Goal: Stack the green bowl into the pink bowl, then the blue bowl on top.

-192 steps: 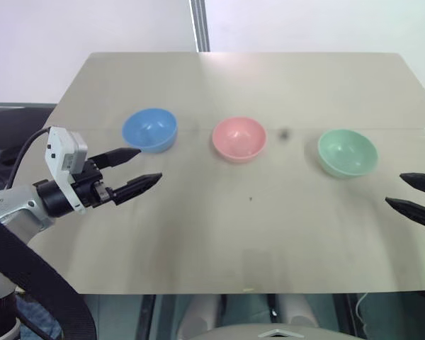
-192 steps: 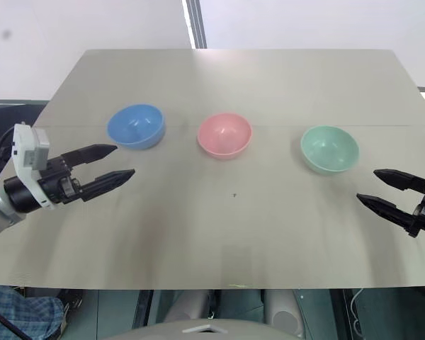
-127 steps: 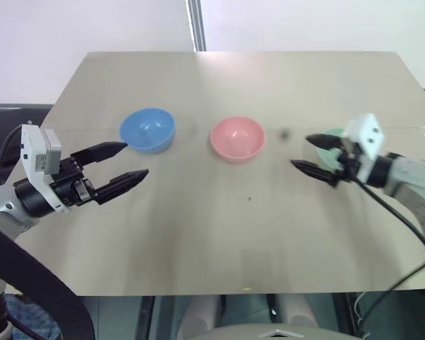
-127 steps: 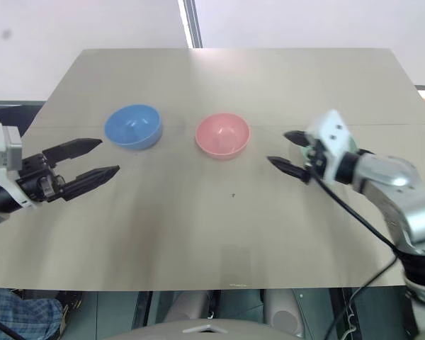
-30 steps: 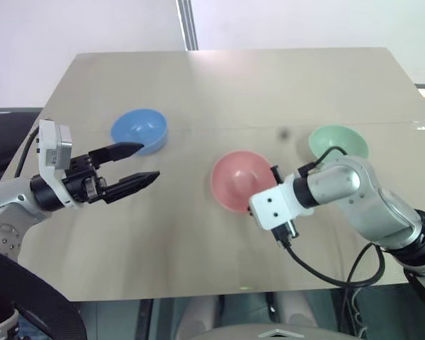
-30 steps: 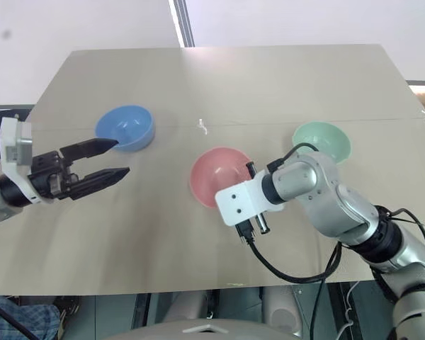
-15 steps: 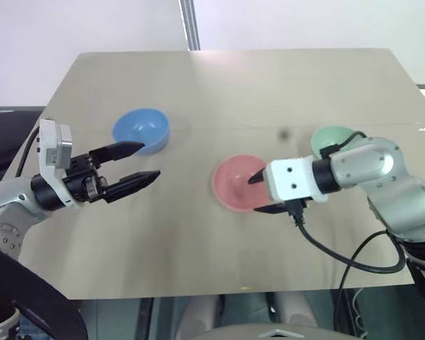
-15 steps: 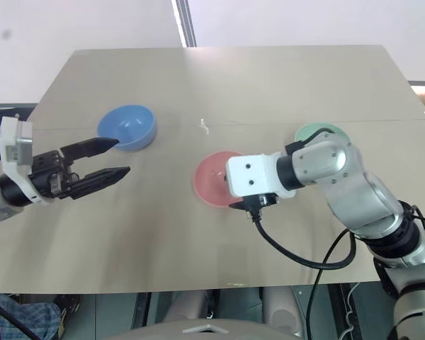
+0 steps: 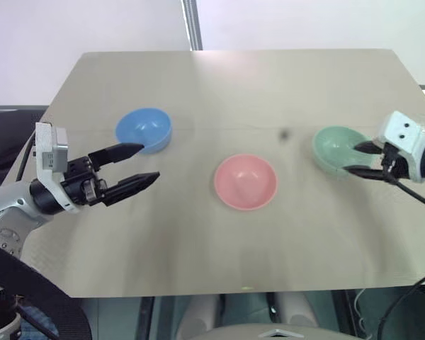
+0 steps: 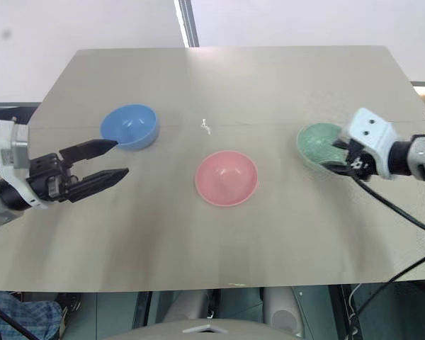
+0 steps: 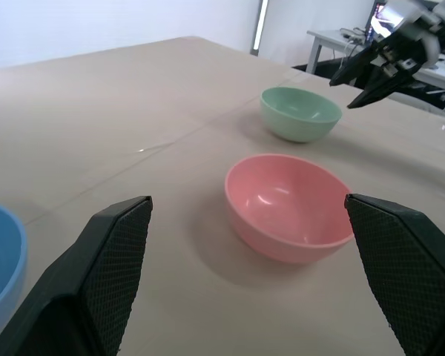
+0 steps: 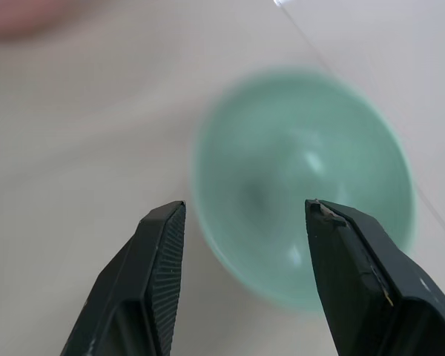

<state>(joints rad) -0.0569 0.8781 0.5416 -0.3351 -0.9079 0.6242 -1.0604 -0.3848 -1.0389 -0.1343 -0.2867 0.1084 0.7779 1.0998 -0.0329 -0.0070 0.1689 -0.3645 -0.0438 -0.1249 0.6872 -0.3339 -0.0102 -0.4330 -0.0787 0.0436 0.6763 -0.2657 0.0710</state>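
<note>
Table (image 9: 234,85): pale beige top carrying 3 bowls, all upright and none stacked.
Blue bowl (image 9: 143,129): on the robot's left side of the table, standing alone, well apart from the other 2.
Pink bowl (image 9: 246,182): near the middle of the table and closer to the robot than the other 2, empty, nothing touching it.
Green bowl (image 9: 338,149): on the robot's right side, empty, resting on the table.
Left gripper (image 9: 143,164): jaws spread wide with nothing between them; it hangs above the table just on the robot's side of the blue bowl, 1 fingertip close to that bowl's near rim, and points toward the table's middle.
Left wrist view: the 2 black fingers (image 11: 107,259) stand far apart, with the pink bowl framed between them and the green bowl beyond it.
Right gripper (image 9: 358,159): jaws apart, gripping nothing; it sits at the green bowl's right edge, 1 fingertip over the bowl's mouth and the other by its near side.
Right wrist view: its fingers (image 12: 159,252) straddle one side of the green bowl's rim from above; whether they touch the bowl cannot be told.
Stacking: not begun, each bowl sits on its own.
</note>
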